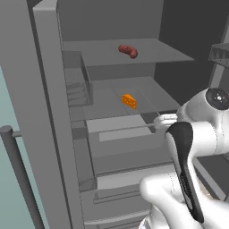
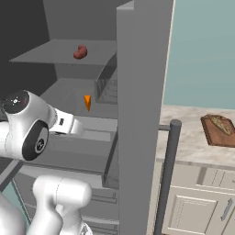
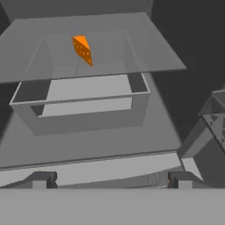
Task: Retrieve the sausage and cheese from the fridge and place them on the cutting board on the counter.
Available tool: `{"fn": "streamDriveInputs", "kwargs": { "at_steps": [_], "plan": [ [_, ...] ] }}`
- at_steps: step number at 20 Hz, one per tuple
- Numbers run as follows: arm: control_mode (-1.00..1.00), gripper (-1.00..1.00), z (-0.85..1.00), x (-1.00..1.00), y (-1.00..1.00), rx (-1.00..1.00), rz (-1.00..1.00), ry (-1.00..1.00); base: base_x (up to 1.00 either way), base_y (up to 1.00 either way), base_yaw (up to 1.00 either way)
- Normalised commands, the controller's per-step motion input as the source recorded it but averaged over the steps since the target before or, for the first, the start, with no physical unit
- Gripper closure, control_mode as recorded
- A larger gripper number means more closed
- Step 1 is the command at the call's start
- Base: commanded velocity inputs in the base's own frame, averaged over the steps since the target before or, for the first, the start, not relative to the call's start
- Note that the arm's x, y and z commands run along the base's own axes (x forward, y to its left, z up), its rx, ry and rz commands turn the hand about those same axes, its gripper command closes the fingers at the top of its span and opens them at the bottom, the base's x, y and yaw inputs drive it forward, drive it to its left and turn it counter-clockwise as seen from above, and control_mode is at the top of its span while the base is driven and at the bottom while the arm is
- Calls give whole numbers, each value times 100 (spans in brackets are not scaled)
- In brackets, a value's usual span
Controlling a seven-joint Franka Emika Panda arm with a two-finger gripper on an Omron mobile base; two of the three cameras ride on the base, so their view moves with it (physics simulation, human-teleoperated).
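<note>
Ahead of my two-finger gripper [image 3: 112, 179], on a clear glass shelf inside the tall grey fridge [image 1: 49, 116], stands the small orange wedge of cheese [image 3: 82, 49]. It sits well apart from my dark fingertips [image 3: 41, 179], beyond an open grey bin that lies between us, and toward the front of its shelf. My fingers stand wide apart with nothing between them, so the hand is released and touching neither food item. From the left base camera the cheese [image 1: 129, 101] rests near the middle of that shelf, and the small reddish-brown sausage link [image 1: 128, 50] lies one shelf higher, around the middle and apart from the cheese. The right base camera shows the same pair: sausage [image 2: 80, 52] above, cheese [image 2: 87, 102] below.

Both fridge doors are swung open; one grey door edge with its long dark bar handle [image 2: 166, 176] stands between the fridge interior and the pale beige marbled counter [image 2: 188, 142]. On that counter, near its rear edge beside the teal wall, lies the small brown wooden cutting board [image 2: 219, 130], with some pale brownish item on it that I cannot identify. Cream cabinet fronts [image 2: 197, 202] run beneath the counter. No readable writing or labels appear anywhere.
</note>
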Motion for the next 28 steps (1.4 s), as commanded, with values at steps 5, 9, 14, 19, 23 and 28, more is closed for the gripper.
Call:
{"fn": "streamDriveInputs", "kwargs": {
  "at_steps": [5,9,14,19,23,28],
  "plan": [
    [-100,-100,30,53,18,13,23,-2,0,0,0],
    [-100,-100,40,64,22,4,14,-5,0,0,0],
    [-100,-100,32,49,31,-1,8,-3,0,0,0],
    [-100,-100,-19,1,19,-3,4,-9,0,0,0],
    [-100,-100,-26,9,-3,0,0,-7,0,0,0],
    [-100,-100,-1,37,-24,0,0,-3,0,0,0]
  ]
}}
